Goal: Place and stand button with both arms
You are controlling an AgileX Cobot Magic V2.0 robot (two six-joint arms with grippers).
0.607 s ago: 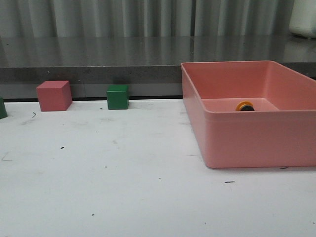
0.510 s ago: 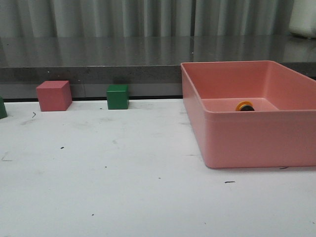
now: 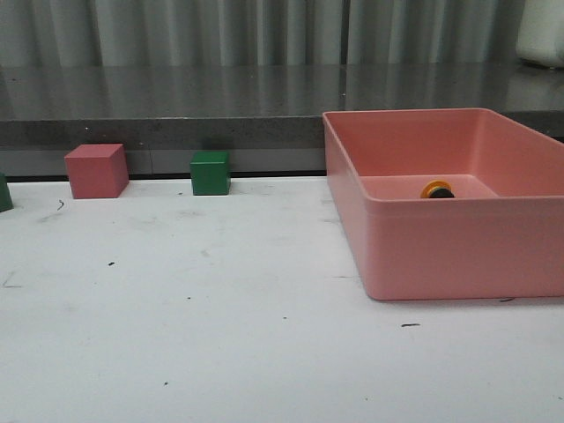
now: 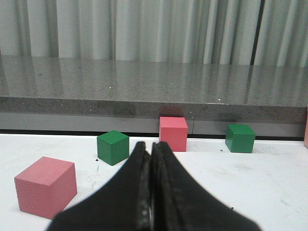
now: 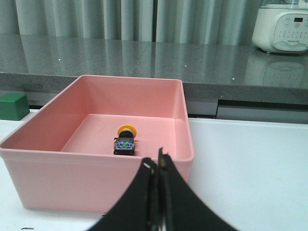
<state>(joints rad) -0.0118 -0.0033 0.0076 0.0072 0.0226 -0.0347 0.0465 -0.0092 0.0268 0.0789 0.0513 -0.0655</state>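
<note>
Nothing is moving since 0.6 s ago: button (image 5: 124, 141) is lying in pink bin (image 3: 441, 256), both grippers (image 4: 150, 159) (image 5: 158, 168) sitting closed and empty; likely rigid, light, best gripped at its blocky base.

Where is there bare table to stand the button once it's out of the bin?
Bare white table stretches left of the pink bin, in front of the pink cube and green cube. The button lies in the bin.
</note>
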